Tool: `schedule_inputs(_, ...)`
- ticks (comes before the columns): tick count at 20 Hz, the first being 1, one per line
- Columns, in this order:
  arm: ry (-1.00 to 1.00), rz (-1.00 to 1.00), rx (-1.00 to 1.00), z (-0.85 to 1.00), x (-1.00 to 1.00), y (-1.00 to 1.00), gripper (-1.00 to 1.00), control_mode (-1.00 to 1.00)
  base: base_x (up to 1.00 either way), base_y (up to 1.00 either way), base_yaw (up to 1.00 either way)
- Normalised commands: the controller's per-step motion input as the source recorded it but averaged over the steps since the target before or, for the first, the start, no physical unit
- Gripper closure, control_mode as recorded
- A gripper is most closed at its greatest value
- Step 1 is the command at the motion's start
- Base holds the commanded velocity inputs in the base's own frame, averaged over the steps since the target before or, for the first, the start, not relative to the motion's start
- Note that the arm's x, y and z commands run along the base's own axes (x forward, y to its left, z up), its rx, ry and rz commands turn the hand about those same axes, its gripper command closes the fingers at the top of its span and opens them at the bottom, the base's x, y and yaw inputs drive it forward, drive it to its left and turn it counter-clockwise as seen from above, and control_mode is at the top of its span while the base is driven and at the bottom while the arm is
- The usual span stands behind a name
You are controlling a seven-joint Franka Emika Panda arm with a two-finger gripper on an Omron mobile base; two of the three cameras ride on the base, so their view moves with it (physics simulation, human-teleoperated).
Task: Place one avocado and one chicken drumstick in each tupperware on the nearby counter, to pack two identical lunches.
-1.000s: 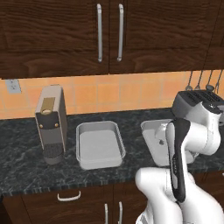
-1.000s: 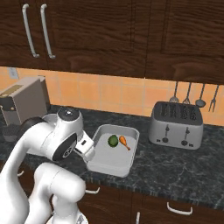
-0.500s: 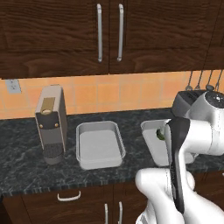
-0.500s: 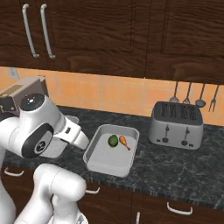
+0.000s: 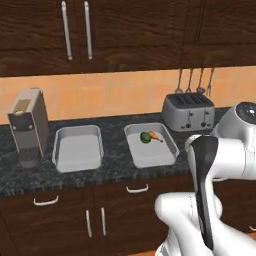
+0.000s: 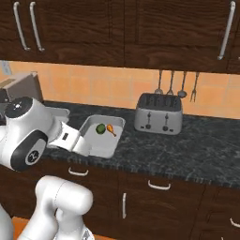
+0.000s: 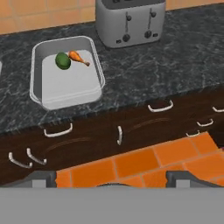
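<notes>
One lunch looks packed: the right tupperware on the worktop holds an avocado and a chicken drumstick. The left tupperware beside the coffee machine sits empty, so half remains. Fingers wide apart, gripping nothing. The hand view adds floor tiles; the toaster stands right.

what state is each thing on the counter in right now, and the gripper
Right grey rectangular tupperware: holds food.
Green avocado: in it.
Orange chicken drumstick: beside the avocado.
Left grey rectangular tupperware: empty.
Silver toaster: slots empty.
Gripper: open, empty.
</notes>
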Motion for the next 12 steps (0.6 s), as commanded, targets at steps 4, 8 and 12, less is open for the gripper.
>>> schedule_inputs(4, 0.0, 0.0, 0.0, 0.0, 0.0, 0.0, -1.0, 1.0, -0.16, -1.0, -0.12)
schedule_inputs(8, 0.0, 0.0, 0.0, 0.0, 0.0, 0.0, -1.0, 1.0, -0.33, -1.0, -0.09)
schedule_inputs(12, 0.0, 0.0, 0.0, 0.0, 0.0, 0.0, -1.0, 1.0, -0.56, -1.0, -0.05)
